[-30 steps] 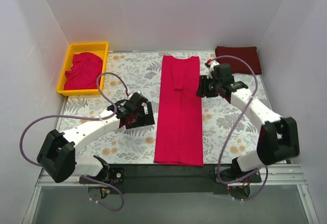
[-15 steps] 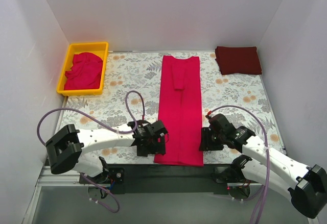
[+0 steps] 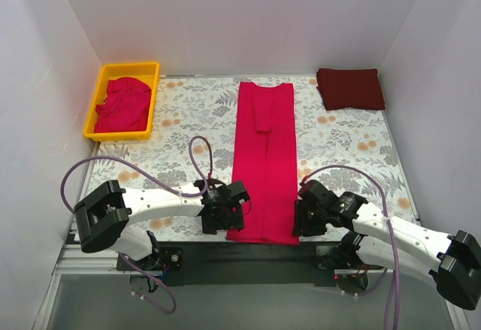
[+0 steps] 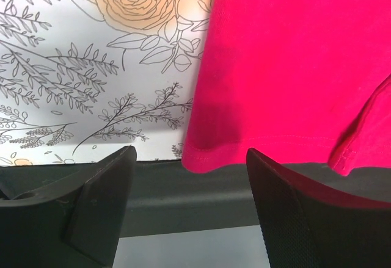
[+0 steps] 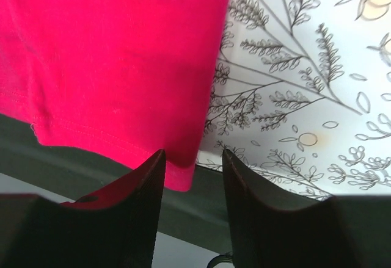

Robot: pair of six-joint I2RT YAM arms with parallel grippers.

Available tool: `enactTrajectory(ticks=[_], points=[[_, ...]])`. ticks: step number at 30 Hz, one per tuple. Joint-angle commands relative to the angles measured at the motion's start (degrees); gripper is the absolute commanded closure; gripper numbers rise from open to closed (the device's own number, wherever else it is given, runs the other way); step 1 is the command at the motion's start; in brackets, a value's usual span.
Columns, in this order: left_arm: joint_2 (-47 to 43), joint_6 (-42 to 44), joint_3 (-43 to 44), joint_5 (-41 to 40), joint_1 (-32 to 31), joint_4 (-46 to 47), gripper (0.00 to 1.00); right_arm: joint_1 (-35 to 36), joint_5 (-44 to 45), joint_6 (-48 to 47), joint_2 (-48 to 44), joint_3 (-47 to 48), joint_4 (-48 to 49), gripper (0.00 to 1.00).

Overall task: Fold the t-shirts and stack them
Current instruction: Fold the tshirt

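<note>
From where I stand, the bright crimson-pink t-shirt, soft cloth folded into 1 long strip, lies down the middle of the floral-printed table cover, its hem reaching the black bar at the near edge. The left gripper has its jaws wide apart around the left hem corner, nothing pinched. The right gripper has its jaws apart too, but narrower, and the right corner sits mostly against 1 finger. I'd worry that finger closes beside the cloth, or nips only the top layer, so the strip peels open when lifted. Uneven grips would skew the fold, and low fingers could catch the table cover. The folded dark maroon t-shirt and the crumpled crimson t-shirt in the yellow plastic tray lie well apart.
</note>
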Motion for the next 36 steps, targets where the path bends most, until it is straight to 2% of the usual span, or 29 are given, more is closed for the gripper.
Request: enactTrajectory(ticks=[1, 13, 18, 19, 24, 30, 36], points=[[0.9, -1.4, 1.8, -1.3, -0.2, -0.5, 0.29, 2.3, 1.5, 4.0, 0.8, 0.5, -1.7, 0.52], [4.0, -0.6, 3.7, -0.3, -1.4, 0.1, 0.32, 8.2, 3.4, 7.6, 5.1, 0.5, -2.1, 0.6], [4.9, -0.7, 3.9, -0.2, -1.7, 0.1, 0.35, 8.3, 5.3, 7.7, 4.2, -0.1, -3.2, 0.71], [5.0, -0.7, 3.8, -0.2, -1.7, 0.1, 0.35, 8.3, 5.4, 7.7, 3.8, -0.2, -3.3, 0.79], [5.3, -0.6, 4.1, -0.3, -1.7, -0.4, 0.45, 8.3, 5.8, 7.3, 3.5, -0.2, -3.5, 0.99], [5.3, -0.6, 3.7, 0.6, -2.3, -0.8, 0.54, 8.3, 5.9, 6.8, 3.9, 0.2, -3.3, 0.99], [5.5, -0.6, 3.1, 1.3, -2.5, -1.9, 0.73, 8.3, 6.1, 6.3, 3.6, 0.2, -3.7, 0.99]])
